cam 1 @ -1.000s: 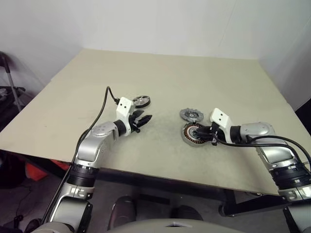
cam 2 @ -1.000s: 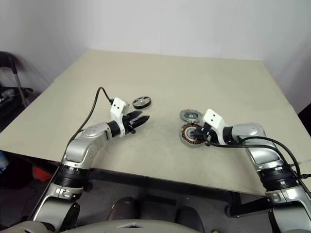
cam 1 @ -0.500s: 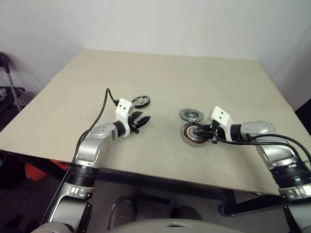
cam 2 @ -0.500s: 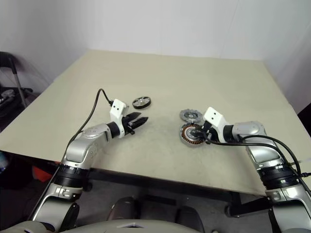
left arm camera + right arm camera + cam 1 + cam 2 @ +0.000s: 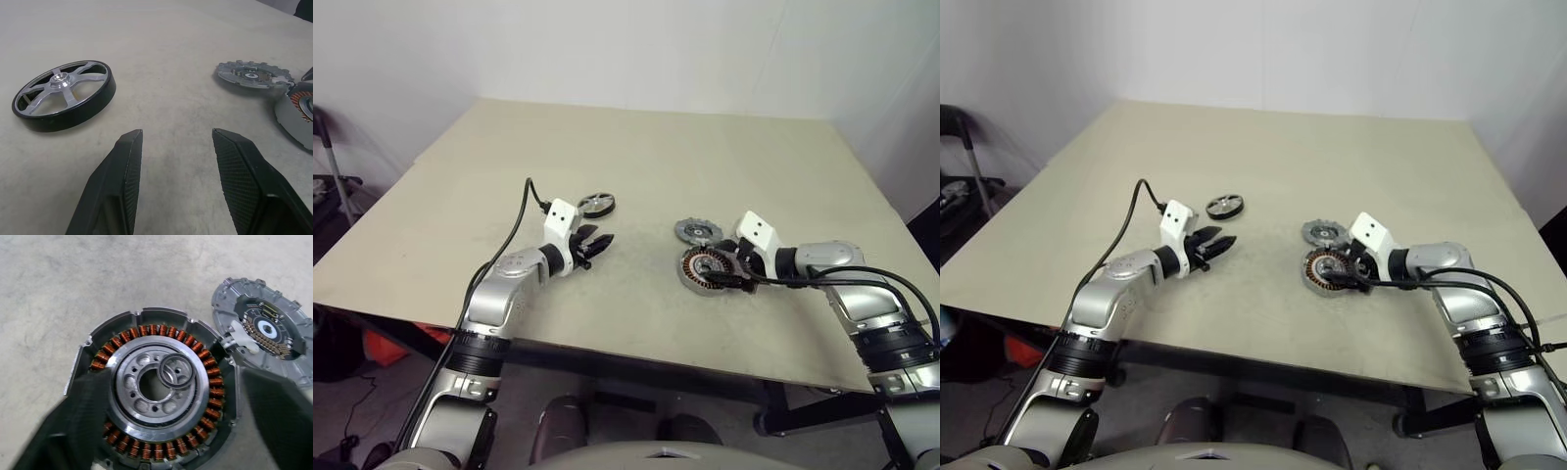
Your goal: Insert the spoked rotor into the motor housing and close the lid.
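- One thin ring lies loose inside the motor housing, off to one side on the flat silver hub, partly over the middle hole.
- Small coils of copper-brown wire stand all the way round inside the housing, between the hub and the grey metal rim. The hub has small round holes in it.
- Right beside the housing lies the lid, a grey disc with bumps round its edge like a gear. Its edge seems to touch the housing rim. It has a dark round part with tiny gold bits around a middle hole.
- Both parts sit flat on the table, which is pale beige, dull and a bit grainy.
- Farther to the left, well apart from the housing, the spoked rotor lies flat on the table by itself. It is a black wheel with shiny silver spokes and a silver hub.
- Behind the table is a plain white wall. A dark stand shows at the far left edge of the room, and the floor below is dark.
- Near the rotor, the left gripper points at the bare table between the rotor and the lid. Its ridged black fingers are about half apart and hold nothing.
- Over the housing hangs the right gripper. Its two dark fingers stand wide, one on each side of the housing's rim, and it holds nothing.
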{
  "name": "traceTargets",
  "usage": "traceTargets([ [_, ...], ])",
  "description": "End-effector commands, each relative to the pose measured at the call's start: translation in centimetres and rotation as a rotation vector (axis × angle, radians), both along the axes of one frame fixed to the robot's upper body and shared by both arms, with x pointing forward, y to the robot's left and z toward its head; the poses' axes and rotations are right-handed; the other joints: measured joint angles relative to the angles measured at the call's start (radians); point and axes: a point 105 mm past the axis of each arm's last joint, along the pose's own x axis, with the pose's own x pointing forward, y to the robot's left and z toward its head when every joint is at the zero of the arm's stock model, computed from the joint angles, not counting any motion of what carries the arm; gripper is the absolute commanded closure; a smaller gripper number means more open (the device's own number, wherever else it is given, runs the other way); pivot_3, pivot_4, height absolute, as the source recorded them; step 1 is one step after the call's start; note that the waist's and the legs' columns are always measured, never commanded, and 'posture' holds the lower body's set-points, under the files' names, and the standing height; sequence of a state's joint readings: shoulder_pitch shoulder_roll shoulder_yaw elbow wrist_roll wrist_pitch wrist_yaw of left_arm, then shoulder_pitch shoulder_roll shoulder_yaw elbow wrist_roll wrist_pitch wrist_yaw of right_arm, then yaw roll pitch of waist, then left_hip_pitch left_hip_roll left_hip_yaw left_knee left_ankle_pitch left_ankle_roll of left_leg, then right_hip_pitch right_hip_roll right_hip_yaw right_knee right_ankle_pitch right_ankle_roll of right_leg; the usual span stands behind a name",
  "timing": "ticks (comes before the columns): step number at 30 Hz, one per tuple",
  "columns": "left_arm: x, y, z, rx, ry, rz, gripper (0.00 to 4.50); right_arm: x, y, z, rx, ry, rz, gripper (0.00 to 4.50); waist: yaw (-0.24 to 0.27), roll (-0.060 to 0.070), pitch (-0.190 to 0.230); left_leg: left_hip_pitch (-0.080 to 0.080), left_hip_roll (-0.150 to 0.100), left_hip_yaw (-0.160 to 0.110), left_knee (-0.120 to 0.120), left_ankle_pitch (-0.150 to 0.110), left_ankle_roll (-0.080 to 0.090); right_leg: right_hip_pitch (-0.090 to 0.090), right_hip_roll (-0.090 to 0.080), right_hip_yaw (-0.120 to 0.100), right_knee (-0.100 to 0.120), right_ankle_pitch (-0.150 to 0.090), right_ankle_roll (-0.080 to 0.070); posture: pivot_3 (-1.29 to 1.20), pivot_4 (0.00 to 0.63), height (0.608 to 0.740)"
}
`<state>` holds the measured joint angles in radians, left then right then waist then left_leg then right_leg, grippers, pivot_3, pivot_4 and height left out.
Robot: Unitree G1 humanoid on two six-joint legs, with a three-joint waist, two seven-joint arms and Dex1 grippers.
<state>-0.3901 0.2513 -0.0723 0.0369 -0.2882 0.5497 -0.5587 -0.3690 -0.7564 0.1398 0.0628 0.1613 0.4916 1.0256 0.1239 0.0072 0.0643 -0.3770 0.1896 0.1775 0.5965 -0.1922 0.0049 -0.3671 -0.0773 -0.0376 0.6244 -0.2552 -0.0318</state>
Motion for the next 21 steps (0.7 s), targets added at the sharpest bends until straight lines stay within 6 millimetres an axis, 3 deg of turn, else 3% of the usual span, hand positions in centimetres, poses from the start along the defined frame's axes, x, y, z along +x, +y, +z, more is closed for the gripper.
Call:
traceTargets([
  [1, 0.1, 0.0, 0.9, 0.001, -0.045, 0.0, 2.11, -0.1, 0.5, 1.9, 0.031, -0.057, 0.028, 0.05, 0.0, 0.0, 0.0, 0.0, 0.0, 0.0, 0.0, 0.0, 0.0, 0.0, 0.0, 0.0, 0.0, 0.0, 0.0, 0.0, 0.0, 0.74],
  [3, 0.1, -0.1, 0.8, 0.002, -0.043, -0.001, 2.11, -0.3, 0.5, 2.0, 0.034, -0.055, 0.033, 0.05, 0.0, 0.0, 0.0, 0.0, 0.0, 0.0, 0.0, 0.0, 0.0, 0.0, 0.0, 0.0, 0.0, 0.0, 0.0, 0.0, 0.0, 0.74],
  [6, 0.2, -0.1, 0.7, 0.005, -0.039, -0.001, 2.11, -0.4, 0.5, 2.2, 0.045, -0.056, 0.033, 0.66, 0.0, 0.0, 0.0, 0.0, 0.0, 0.0, 0.0, 0.0, 0.0, 0.0, 0.0, 0.0, 0.0, 0.0, 0.0, 0.0, 0.0, 0.74],
  [11, 0.2, 0.0, 0.5, 0.01, -0.034, 0.001, 2.11, -0.3, 0.6, 2.3, 0.039, -0.06, 0.03, 2.32, 0.0, 0.0, 0.0, 0.0, 0.0, 0.0, 0.0, 0.0, 0.0, 0.0, 0.0, 0.0, 0.0, 0.0, 0.0, 0.0, 0.0, 0.74],
  [21, 0.2, -0.1, 0.5, 0.009, -0.034, -0.001, 2.11, 1.1, 0.3, 1.9, 0.03, -0.071, -0.006, 2.32, 0.0, 0.0, 0.0, 0.0, 0.0, 0.0, 0.0, 0.0, 0.0, 0.0, 0.0, 0.0, 0.0, 0.0, 0.0, 0.0, 0.0, 0.74],
])
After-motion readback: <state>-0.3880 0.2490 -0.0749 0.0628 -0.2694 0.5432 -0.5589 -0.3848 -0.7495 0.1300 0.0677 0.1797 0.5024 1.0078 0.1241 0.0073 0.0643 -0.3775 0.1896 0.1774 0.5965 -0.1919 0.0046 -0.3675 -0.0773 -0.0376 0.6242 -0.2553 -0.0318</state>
